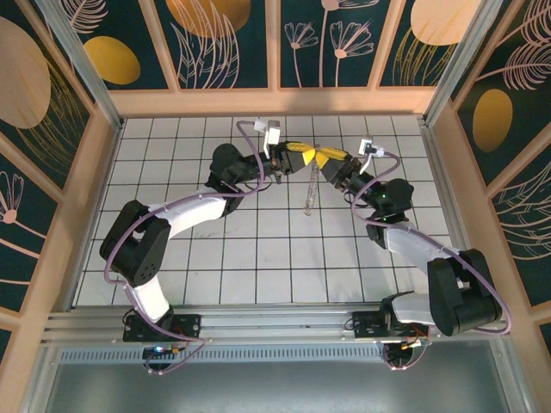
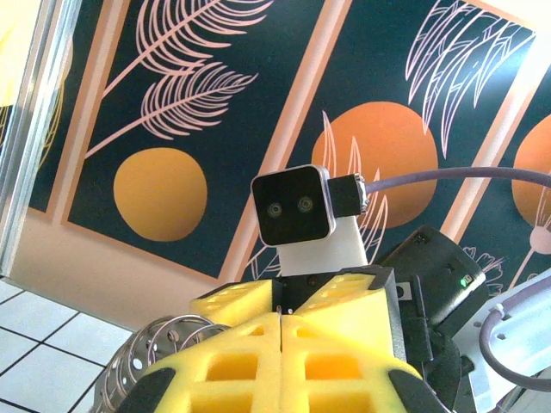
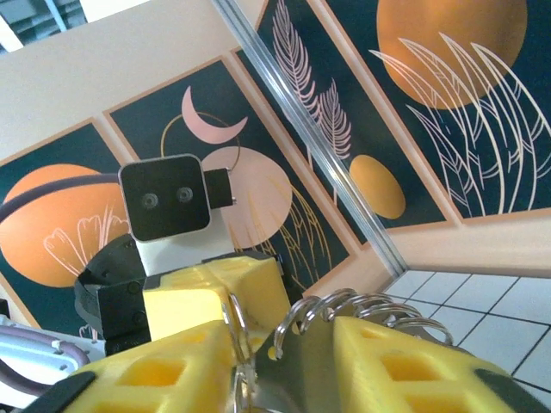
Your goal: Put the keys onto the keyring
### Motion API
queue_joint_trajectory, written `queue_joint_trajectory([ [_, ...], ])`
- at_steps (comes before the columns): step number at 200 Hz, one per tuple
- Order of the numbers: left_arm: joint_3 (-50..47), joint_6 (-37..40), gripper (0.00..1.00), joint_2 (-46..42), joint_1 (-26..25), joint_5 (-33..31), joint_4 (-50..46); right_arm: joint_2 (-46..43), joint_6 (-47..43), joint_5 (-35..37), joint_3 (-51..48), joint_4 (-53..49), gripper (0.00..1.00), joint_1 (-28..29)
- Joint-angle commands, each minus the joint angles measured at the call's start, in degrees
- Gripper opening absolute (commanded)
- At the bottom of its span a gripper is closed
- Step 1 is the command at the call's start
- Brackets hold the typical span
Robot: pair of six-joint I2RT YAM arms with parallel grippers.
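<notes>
Keyring (image 3: 366, 303), silvery coiled wire, loops overlapping

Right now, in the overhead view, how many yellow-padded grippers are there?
2. The left gripper and the right gripper face each other with their tips close together, over the far middle of the tiled table. None appears hidden.

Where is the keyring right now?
In the top view the keyring hangs over the far middle of the table, between the left pincer and right pincer; the right wrist view shows its coils between that pincer's yellow fingers.
</notes>
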Motion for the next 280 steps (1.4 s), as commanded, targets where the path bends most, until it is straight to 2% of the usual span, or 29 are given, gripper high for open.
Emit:
queue_joint_trajectory([
  [1, -0.33, -0.83, 0.0, 0.04, 0.29, 0.88, 4.49, 0.64, 0.3, -0.78, 1.96, 3.99, 0.3, 0.54],
  [16, -0.5, -0.9, 0.0, -0.03, 0.35, 0.88, 4.54, 1.02, 0.42, -0.83, 2.36, 4.11, 0.22, 0.73],
  [43, -0.58, -0.88, 0.0, -0.05, 0.32, 1.09, 4.54, 1.56, 0.5, -1.1, 2.84, 4.28, 0.0, 0.74],
  [91, -0.83, -0.31, 0.0, -0.51, 0.36, -0.81, 2.37, 1.57, -0.16, -0.9, 3.52, 2.07, 0.0, 0.44],
  [113, -1.53, 1.8, 0.23, -2.61, 1.2, -3.08, -1.06, 1.9, -1.75, -2.07, 4.87, -1.84, 0.0, -0.53],
  [139, -2.67, 4.41, 0.43, -6.28, 3.03, -4.46, -4.86, 2.76, -2.56, -5.21, 7.06, -5.38, 0.0, -2.55],
  [169, -2.45, 9.51, 0.53, -9.3, 4.32, -4.59, -12.36, 3.71, -5.58, -9.39, 10.89, -11.59, 0.0, -4.0],
  [228, 1.99, 17.5, 0.59, -8.13, 7.82, -0.87, -26.6, 8.65, -12.13, -18.77, 19.08, -22.42, 0.0, -5.4],
  [256, 3.19, 17.75, 0.6, -6.48, 10.13, 4.19, -28.26, 11.41, -12.44, -22.57, 21.48, -23.22, 0.0, -5.88],
  [280, 6.81, 19.37, 0.59, -4.12, 10.47, 9.73, -33.24, 12.94, -12.36, -24.71, 22.68, -23.44, 0.0, -5.88],
])
